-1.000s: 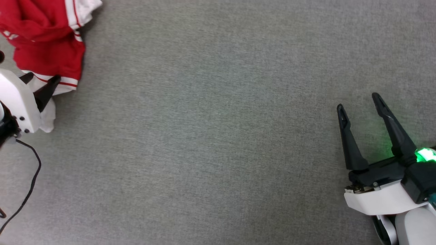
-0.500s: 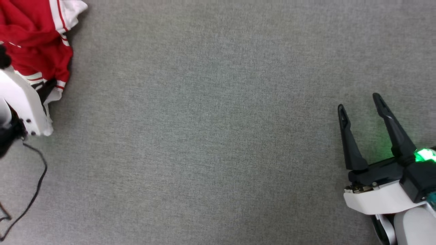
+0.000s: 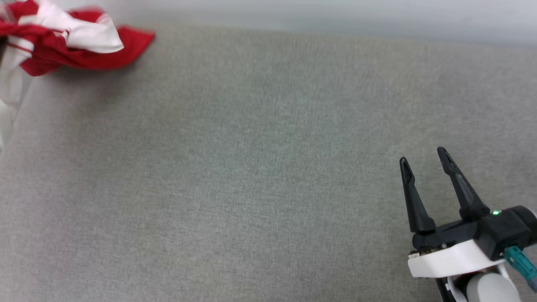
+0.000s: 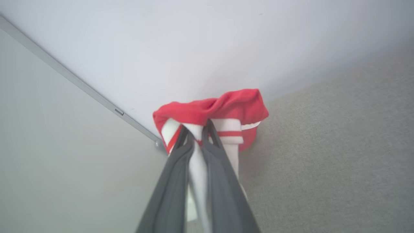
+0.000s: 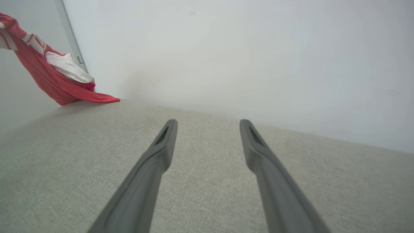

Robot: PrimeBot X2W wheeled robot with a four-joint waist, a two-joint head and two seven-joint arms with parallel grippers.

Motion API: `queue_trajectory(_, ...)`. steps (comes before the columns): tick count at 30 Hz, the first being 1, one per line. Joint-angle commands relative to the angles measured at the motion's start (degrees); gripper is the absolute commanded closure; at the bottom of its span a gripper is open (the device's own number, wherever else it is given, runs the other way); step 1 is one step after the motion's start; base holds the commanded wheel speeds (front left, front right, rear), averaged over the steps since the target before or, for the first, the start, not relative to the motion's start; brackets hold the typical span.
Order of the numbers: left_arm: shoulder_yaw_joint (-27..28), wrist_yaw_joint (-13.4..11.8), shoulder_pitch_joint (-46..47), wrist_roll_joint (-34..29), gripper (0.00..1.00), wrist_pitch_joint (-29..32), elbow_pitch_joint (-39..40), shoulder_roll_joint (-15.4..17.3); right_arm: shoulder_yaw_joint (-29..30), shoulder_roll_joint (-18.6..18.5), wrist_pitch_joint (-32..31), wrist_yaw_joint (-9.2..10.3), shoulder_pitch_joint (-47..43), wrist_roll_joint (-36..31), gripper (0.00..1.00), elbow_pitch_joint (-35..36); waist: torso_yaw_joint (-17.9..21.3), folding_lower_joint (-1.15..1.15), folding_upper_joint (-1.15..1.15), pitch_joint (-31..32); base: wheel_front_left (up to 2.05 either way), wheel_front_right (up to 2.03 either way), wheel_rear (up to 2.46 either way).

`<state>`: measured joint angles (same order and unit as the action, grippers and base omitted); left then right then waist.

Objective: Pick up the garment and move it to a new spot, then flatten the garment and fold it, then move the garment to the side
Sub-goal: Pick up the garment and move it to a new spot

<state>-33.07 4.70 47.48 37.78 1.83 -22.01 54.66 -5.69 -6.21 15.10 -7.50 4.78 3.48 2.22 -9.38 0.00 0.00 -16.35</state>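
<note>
Jersey shirt (image 3: 84,54), red with white sleeves, lies bunched at the far left of the grey cloth surface (image 3: 251,167). It is blurred and cut off by the head view's edges, and its own folds hide most of it. One shirt, two grippers. The left gripper (image 4: 196,127) is clamped on a white sleeve with red-striped trim, holding that part raised while a red corner rests on the surface. The right gripper (image 3: 423,154) hovers at near right, its two fingers apart and empty. A pale wall (image 5: 226,48) stands behind.
</note>
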Motion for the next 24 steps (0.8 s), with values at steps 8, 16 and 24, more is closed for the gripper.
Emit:
queue_trajectory(8, -0.38, -2.13, 5.76, -4.43, 1.0, 0.69, 9.26, 0.65, -0.56, 2.1, 0.11, 0.02, -1.69, 1.08, 0.0, -1.67, 3.6, 0.0, 0.0, 8.49, 0.0, 0.0, 0.0)
queue_trajectory(16, -3.17, -1.08, 12.54, -6.44, 1.0, 6.76, 14.51, -3.4, 0.73, 3.18, 0.11, 0.02, -1.63, 2.0, 0.0, -2.16, 10.93, 0.0, 0.0, 10.17, 0.0, 0.0, 0.0)
queue_trajectory(24, -5.53, -0.32, 20.38, -7.86, 1.0, 9.45, 15.02, -9.88, 1.01, 3.36, 0.11, 0.03, 0.05, 2.54, 0.0, -2.03, 20.59, 0.0, 0.0, 7.98, 0.0, 0.0, 0.0)
